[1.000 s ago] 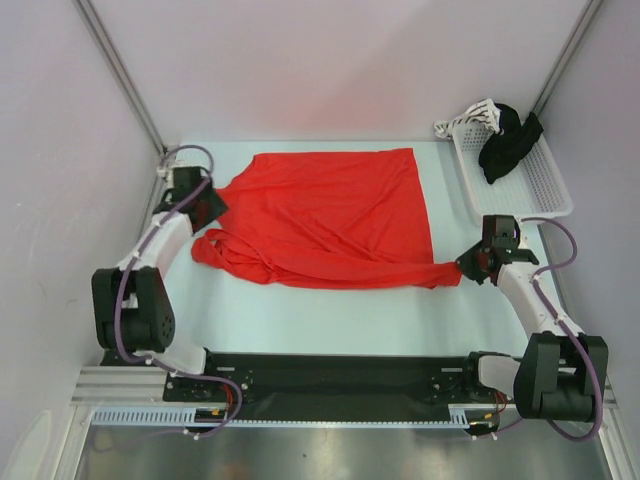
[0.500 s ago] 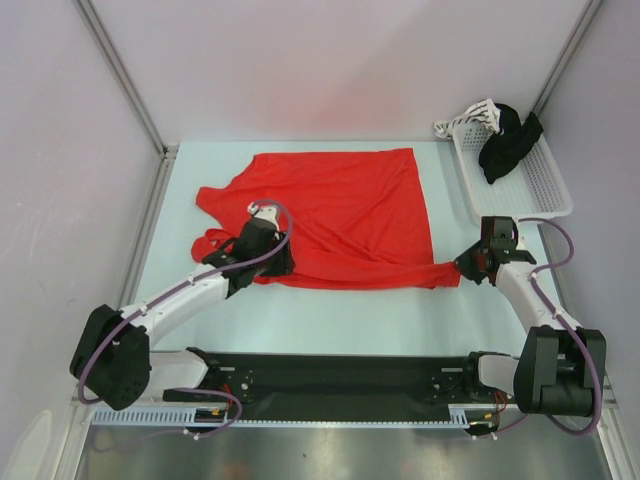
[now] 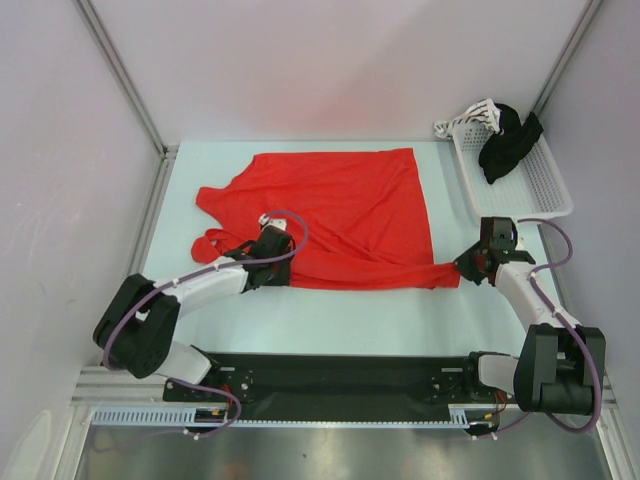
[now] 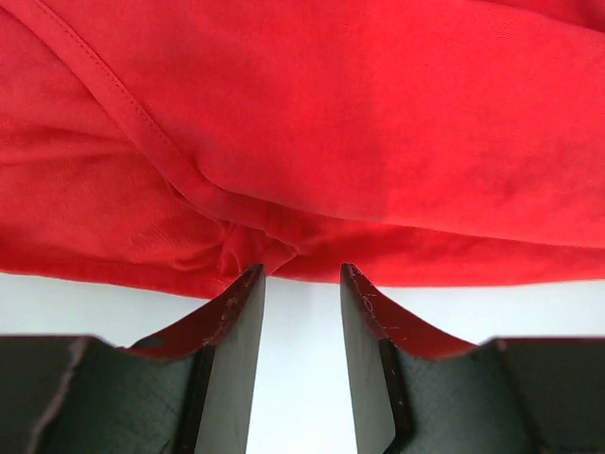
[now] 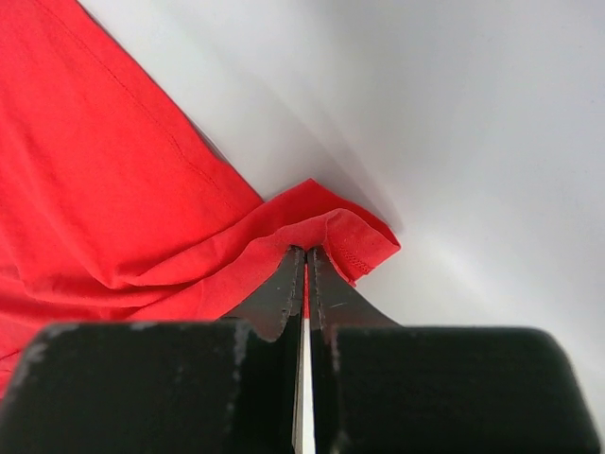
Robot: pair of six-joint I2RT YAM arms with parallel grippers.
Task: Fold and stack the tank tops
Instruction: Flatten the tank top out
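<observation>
One bright red fabric tank top (image 3: pixel 340 205), long axis 9-to-3: near edge at 12 o'clock of parted, empty left claw (image 4: pixel 298 271); right claw (image 5: pixel 304 251) clenches its corner.

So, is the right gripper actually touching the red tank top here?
Touching. The right wrist view shows the right gripper pinched shut on a corner of the red tank top.

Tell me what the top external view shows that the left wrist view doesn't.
Only the top view: the white mesh basket holding a black garment, and the right pincer pinching the red tank top's near right corner. Only the left wrist view: the left pincer's fingers parted, tips at the bunched near hem. Both: red fabric on the pale table.
</observation>
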